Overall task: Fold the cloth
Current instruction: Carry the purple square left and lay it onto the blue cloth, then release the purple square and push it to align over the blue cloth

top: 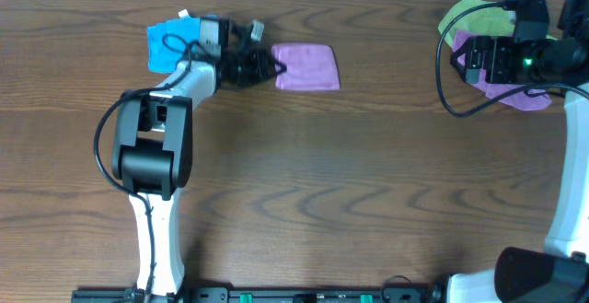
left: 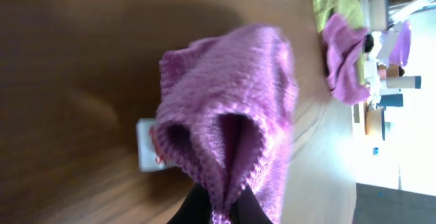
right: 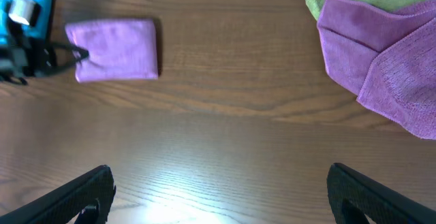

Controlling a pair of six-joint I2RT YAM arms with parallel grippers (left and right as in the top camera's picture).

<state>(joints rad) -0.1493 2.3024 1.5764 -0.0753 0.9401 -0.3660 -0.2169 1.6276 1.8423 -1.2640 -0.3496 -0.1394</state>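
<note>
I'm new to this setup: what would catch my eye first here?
The left tool, shut on one edge of a small folded purple cloth at the overhead view's upper middle, draws the eye first. Next come a bright blue cloth beside that arm, and a lime green cloth with a rumpled purple cloth at far right.

So at the back left of the wooden table [top: 322, 183] there's a bright blue cloth [top: 166, 47] with a white tag [top: 183, 14], and back right a lime green cloth [top: 467, 13] lies partly under another purple towel [right: 381, 54].
</note>
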